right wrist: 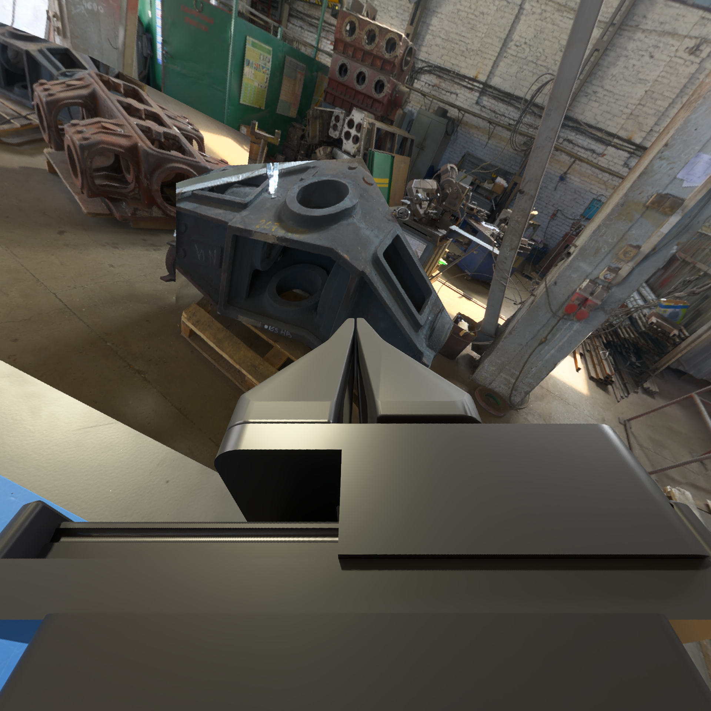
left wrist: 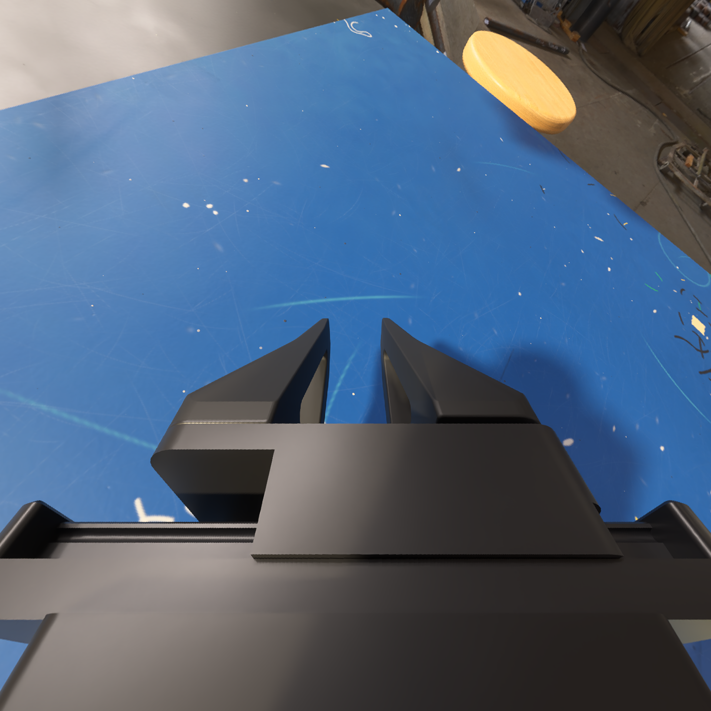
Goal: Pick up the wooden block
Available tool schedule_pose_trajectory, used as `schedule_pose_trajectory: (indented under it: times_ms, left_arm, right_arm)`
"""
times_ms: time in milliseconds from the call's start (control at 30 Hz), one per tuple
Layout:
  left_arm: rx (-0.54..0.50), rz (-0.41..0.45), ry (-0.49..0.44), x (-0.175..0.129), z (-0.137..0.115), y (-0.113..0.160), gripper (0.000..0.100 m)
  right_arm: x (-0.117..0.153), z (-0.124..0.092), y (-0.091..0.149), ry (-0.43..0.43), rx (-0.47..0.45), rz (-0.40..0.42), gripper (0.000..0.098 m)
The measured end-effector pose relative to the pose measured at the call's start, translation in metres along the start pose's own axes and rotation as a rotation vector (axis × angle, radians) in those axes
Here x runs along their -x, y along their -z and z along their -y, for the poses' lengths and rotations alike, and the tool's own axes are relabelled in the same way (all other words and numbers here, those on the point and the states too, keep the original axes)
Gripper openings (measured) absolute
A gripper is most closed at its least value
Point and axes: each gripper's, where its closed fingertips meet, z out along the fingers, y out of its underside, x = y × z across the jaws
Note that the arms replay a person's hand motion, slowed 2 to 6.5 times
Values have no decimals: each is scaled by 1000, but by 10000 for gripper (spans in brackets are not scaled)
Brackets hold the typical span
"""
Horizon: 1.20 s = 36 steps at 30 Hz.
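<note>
Fingers of the left gripper (left wrist: 355, 327) stand a little apart with nothing between them, hovering over the middle of the blue table (left wrist: 269, 192). Right gripper (right wrist: 354, 327) has its jaws pressed together, empty, and points off the table toward the workshop floor; only a blue corner shows at its lower left.

Farther off in the left wrist view, the block (left wrist: 517, 80) sits at the far right edge of the table, close to the far corner, and seems to overhang the edge, though that cannot be told for sure. It is well apart from the left gripper.

Block is a flat round disc of pale yellowish wood with faint grain, a smooth top and a low rounded rim. It is probably light, stiff and not fragile, with a fairly slick face. Best hold is likely across its thin rim, top face to underside, or across the width if the jaws open wide enough; the present gap looks too narrow for that
</note>
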Motion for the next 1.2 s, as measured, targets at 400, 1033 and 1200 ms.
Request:
schedule_pose_trajectory:
  times_ms: [400, 1033, 1200]
  left_arm:
    - [-1, 0, -1, 0, 0, 0, 224]
    - [-1, 0, -1, 0, 0, 0, 220]
    - [-1, 0, -1, 0, 0, 0, 221]
  right_arm:
    - [2, -2, 0, 1, 1, 6, 9]
    - [3, -3, 2, 4, -4, 11, 9]
    - [4, -2, 3, 8, -7, 15, 9]
